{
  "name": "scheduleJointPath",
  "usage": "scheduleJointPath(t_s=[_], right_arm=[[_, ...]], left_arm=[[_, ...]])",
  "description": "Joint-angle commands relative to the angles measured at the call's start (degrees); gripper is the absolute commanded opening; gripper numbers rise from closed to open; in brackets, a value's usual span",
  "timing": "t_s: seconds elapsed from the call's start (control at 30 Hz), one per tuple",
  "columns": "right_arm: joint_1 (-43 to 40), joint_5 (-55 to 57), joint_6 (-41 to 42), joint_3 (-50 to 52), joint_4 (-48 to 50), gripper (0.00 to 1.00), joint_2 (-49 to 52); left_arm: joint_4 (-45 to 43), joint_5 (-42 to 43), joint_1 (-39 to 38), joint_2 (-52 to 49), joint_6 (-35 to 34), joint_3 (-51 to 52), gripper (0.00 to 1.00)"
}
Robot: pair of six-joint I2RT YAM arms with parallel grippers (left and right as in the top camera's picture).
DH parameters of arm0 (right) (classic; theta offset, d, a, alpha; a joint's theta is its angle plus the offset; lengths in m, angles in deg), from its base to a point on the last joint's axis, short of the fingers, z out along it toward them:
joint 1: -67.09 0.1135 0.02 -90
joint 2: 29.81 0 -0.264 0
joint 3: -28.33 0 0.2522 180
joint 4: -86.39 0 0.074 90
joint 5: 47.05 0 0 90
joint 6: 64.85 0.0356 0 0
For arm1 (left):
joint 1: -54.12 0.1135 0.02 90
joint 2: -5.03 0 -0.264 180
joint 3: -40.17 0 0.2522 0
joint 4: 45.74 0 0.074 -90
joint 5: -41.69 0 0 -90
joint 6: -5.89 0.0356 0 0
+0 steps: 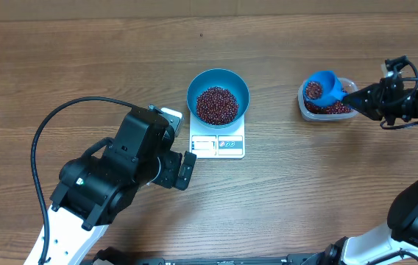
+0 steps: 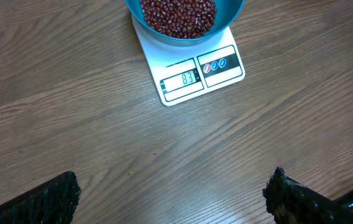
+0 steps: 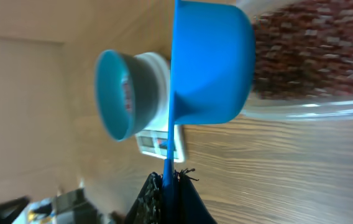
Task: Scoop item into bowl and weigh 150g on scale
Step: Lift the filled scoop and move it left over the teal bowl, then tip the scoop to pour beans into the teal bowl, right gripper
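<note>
Holding a loaded scoop (image 1: 325,87) over the tub (image 1: 302,103), partway through filling the bowl (image 1: 195,88).
The right gripper (image 1: 350,95), pinched shut on the scoop's handle, keeps it full of beans (image 1: 313,90) at the desk's (image 1: 84,59) right side. The bowl sits on the scale (image 1: 217,146), part-filled, with the display at 83, so more is likely needed. The next move calls for a level carry across to the bowl and a slow tip. The left gripper (image 2: 173,193) hangs wide open and empty near the scale.

The black left arm (image 1: 113,177) extends from 7 o'clock, the left fingers (image 2: 294,199) spread wide. The black right arm (image 1: 404,101) extends from 3 o'clock, the right fingers (image 3: 195,205) pinching a bright blue plastic scoop (image 1: 327,88).
</note>
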Motion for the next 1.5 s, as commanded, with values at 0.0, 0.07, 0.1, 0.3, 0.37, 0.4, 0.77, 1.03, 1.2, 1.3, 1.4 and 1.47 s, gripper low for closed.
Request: scheduleJointPath(t_s=[0.0,0.07,0.1,0.3,0.37,0.4,0.77,1.03,1.2,1.3,1.4,1.47], right_arm=[[1.86,-7.37,-3.93,-1.46,-0.48,0.04,-0.98],[3.63,-7.39,-4.52,-1.46,-0.44,0.04,-1.99],[4.66,-7.39,-4.57,-1.46,-0.26,0.04,-2.51],[13.29,-7.28,-3.82,-1.46,3.54,0.04,-6.95],[15.76,-6.27,-1.03,-1.46,6.21,0.04,-8.04],[17.29,-5.07,1.01,-1.49,8.17,0.04,-8.68],[35.34,20.92,9.35,-3.34,16.59,0.04,-10.88],[43.15,34.36,10.78,-3.32,16.68,0.04,-10.84],[45.72,38.42,10.78,-3.28,17.66,0.04,-10.84],[47.84,41.9,10.75,-3.28,18.53,0.04,-10.84],[50.21,46.01,10.56,-3.28,19.32,0.04,-10.84],[51.47,48.19,10.49,-3.28,19.56,0.04,-10.84]], left_arm=[[-0.2,0.02,0.26,0.74,-0.83,-1.22,0.99],[-0.2,0.02,0.26,0.74,-0.83,-1.22,0.99],[-0.2,0.02,0.26,0.74,-0.83,-1.22,0.99],[-0.2,0.02,0.26,0.74,-0.83,-1.22,0.99],[-0.2,0.02,0.26,0.74,-0.83,-1.22,0.99],[-0.2,0.0,0.26,0.74,-0.83,-1.22,0.99],[-0.2,0.0,0.26,0.74,-0.83,-1.22,0.99],[-0.2,0.02,0.26,0.74,-0.83,-1.22,0.99],[-0.2,0.02,0.26,0.74,-0.83,-1.22,0.99],[-0.2,0.02,0.26,0.74,-0.83,-1.22,0.99],[-0.2,0.0,0.26,0.74,-0.83,-1.22,0.99],[-0.2,0.02,0.26,0.74,-0.83,-1.22,0.99]])
